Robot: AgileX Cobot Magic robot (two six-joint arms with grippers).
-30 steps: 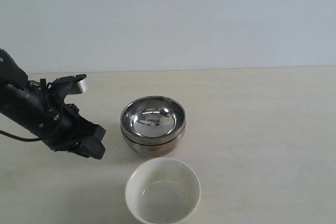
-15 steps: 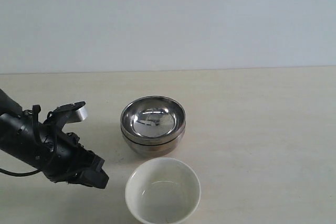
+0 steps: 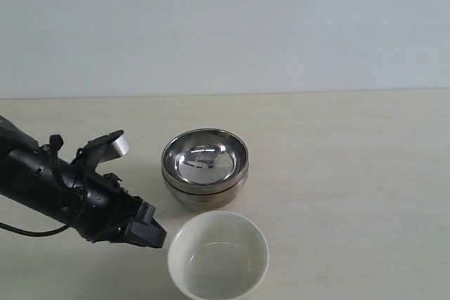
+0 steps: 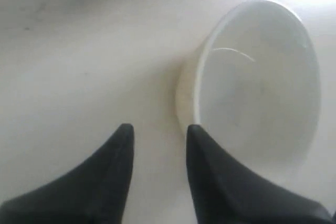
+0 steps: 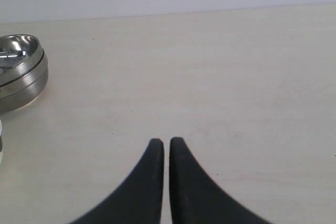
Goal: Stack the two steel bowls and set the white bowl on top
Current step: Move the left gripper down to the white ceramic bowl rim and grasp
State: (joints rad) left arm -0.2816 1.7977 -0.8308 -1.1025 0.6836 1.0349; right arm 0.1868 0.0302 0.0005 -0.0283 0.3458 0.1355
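Pale, wood-toned bench [image 3: 351, 173] under a plain light wall [image 3: 225, 19]. At the left, a black robot arm [image 3: 49, 187] lies low over the bench. Its left hand [image 3: 150, 232] points at the white bowl [image 3: 218, 254] and sits just beside that bowl's left rim. The wrist camera shows its two fingers apart, gripping nothing, with one fingertip close to the rim. At the centre, the two steel bowls [image 3: 204, 166] sit nested one inside the other. The white bowl stands upright on the bench just in front of them; whether they touch cannot be told. The right hand [image 5: 166, 141], seen only by its own wrist camera, has its fingers together over bare bench, well apart from the steel bowls.
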